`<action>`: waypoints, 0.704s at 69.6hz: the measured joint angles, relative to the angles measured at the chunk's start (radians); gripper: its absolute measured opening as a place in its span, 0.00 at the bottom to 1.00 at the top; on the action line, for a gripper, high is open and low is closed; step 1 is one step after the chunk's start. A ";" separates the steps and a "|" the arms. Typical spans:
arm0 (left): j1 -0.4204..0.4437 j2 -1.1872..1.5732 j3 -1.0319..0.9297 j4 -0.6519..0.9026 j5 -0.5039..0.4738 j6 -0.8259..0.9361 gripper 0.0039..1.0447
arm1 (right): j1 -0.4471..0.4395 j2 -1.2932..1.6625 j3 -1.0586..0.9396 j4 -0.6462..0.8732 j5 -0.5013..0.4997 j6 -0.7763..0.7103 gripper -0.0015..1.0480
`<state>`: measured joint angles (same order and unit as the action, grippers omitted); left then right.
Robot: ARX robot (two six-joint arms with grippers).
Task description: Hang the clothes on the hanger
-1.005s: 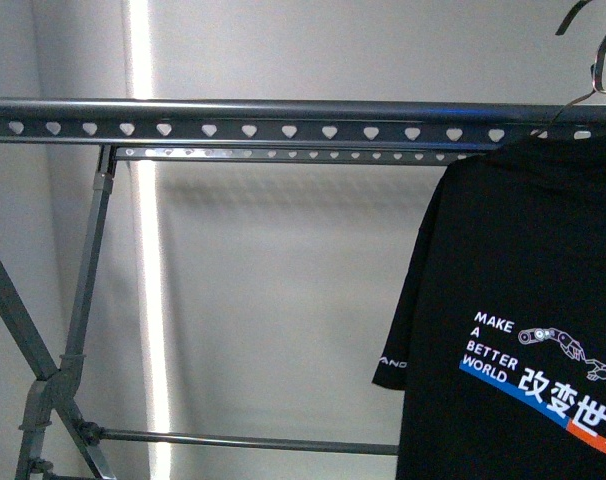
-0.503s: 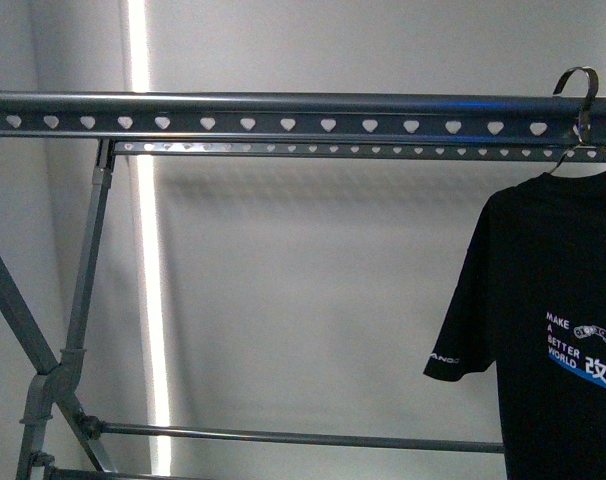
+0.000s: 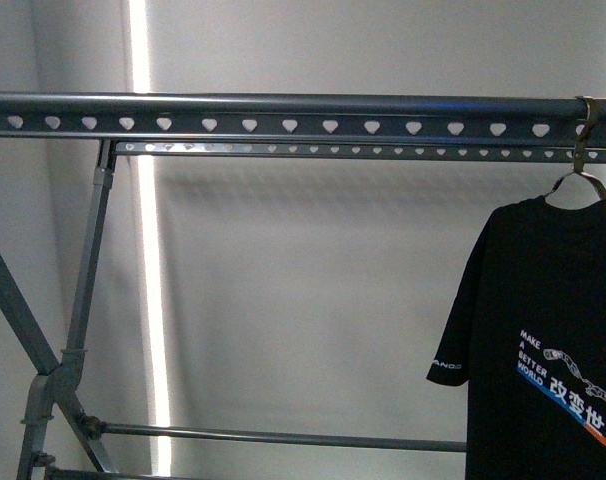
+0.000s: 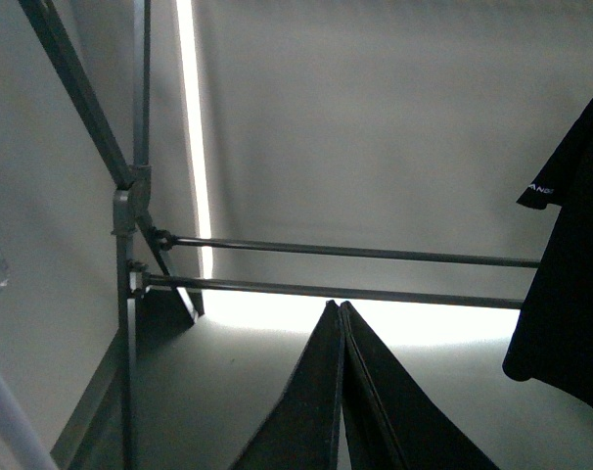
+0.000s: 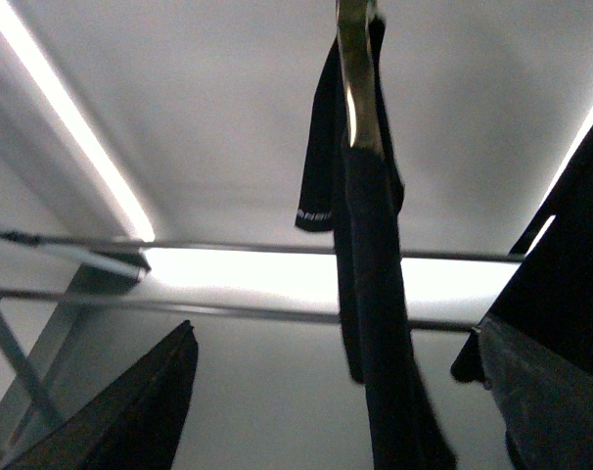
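The black printed T-shirt (image 3: 548, 340) hangs at the far right of the front view on a thin silver wire hanger (image 3: 580, 180), whose hook sits over the dark grey rack's heart-punched rail (image 3: 283, 125). My left gripper (image 4: 338, 311) is shut and empty, low beside the rack's lower bars, with the shirt's sleeve (image 4: 570, 255) off to one side. My right gripper (image 5: 331, 338) is open. The shirt (image 5: 370, 284) hangs edge-on between its two fingers (image 5: 150, 392), touching neither. Neither gripper shows in the front view.
The rack's crossed legs (image 3: 53, 370) stand at the left, with a lower crossbar (image 3: 283, 437) running across. A second punched rail (image 3: 333, 152) lies just behind the top one. A plain grey wall with a bright vertical light strip (image 3: 148, 260) is behind.
The shirt and wire hanger have moved right and down. The hook, first above the rail, now rests over it, and the shirt hangs lower.
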<state>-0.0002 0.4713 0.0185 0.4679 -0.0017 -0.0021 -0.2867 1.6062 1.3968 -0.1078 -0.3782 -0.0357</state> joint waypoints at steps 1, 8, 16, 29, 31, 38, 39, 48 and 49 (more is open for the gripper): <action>0.000 -0.005 0.000 -0.005 0.000 0.000 0.03 | 0.000 -0.015 -0.015 0.019 0.005 0.006 0.87; 0.000 -0.062 0.000 -0.055 0.001 0.000 0.03 | -0.010 -0.197 -0.166 0.193 -0.006 0.064 0.93; 0.000 -0.123 0.000 -0.116 0.001 0.000 0.03 | -0.038 -0.475 -0.349 0.340 -0.051 0.145 0.93; 0.000 -0.200 0.000 -0.191 0.001 0.000 0.03 | -0.014 -0.905 -0.719 0.335 0.058 0.185 0.86; 0.000 -0.212 0.000 -0.204 0.001 0.000 0.03 | 0.010 -0.965 -0.772 0.254 0.101 0.157 0.81; 0.000 -0.246 0.000 -0.236 0.001 0.000 0.03 | 0.076 -1.094 -0.938 0.170 0.172 0.076 0.63; 0.000 -0.249 0.000 -0.239 0.001 0.000 0.03 | 0.084 -1.105 -0.958 0.173 0.183 0.071 0.59; 0.000 -0.284 0.000 -0.277 0.001 0.000 0.03 | 0.136 -1.170 -1.072 0.208 0.234 0.047 0.34; 0.000 -0.291 0.000 -0.284 0.001 0.000 0.03 | 0.142 -1.180 -1.084 0.214 0.241 0.045 0.31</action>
<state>-0.0002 0.1799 0.0185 0.1837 -0.0006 -0.0025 -0.1444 0.4267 0.3126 0.1059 -0.1375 0.0093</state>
